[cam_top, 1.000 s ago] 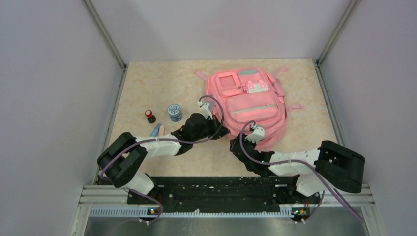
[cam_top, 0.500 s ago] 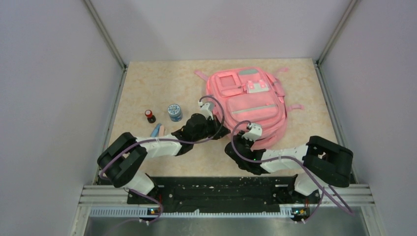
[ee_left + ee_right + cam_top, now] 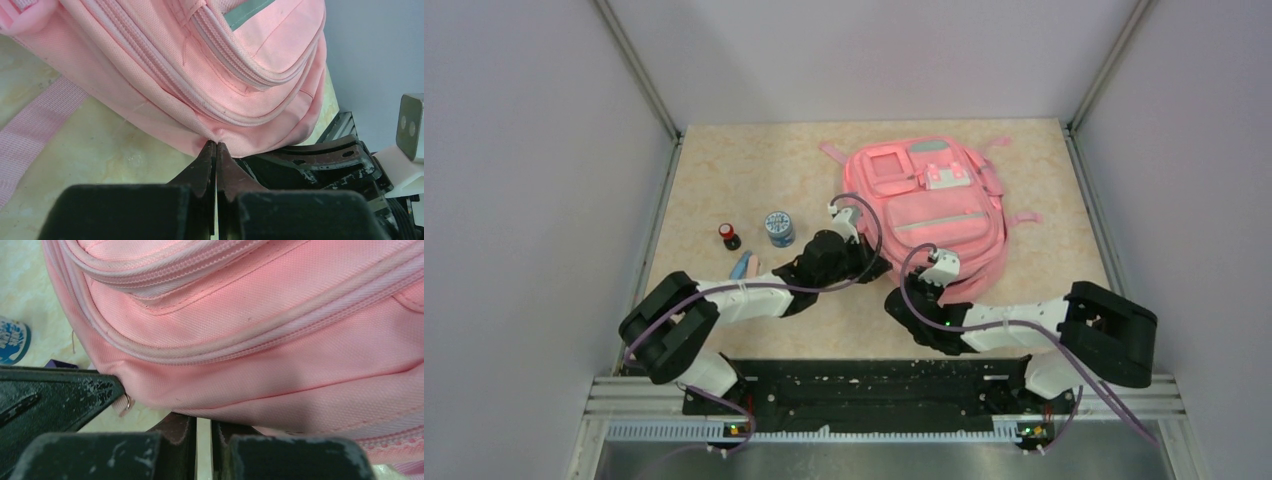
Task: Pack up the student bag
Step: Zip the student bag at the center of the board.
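Note:
The student bag is a pink backpack lying flat, front up, at the back right of the table. My left gripper is shut on the bag's near-left corner; in the left wrist view its tips pinch a fold of pink fabric. My right gripper sits at the bag's near edge. In the right wrist view its jaws stand a narrow slit apart with the tips hidden under the bag's hem; whether they hold fabric is hidden. A small zip ring hangs by the left finger.
A blue-lidded jar, a small red-capped bottle and a pink-and-blue item lie left of the bag, beside my left arm. A pink strap trails on the table. Grey walls close in on three sides.
The right arm's elbow swung left and then partly back; its wrist stayed at the bag's near edge. The left gripper and the bag have not moved.

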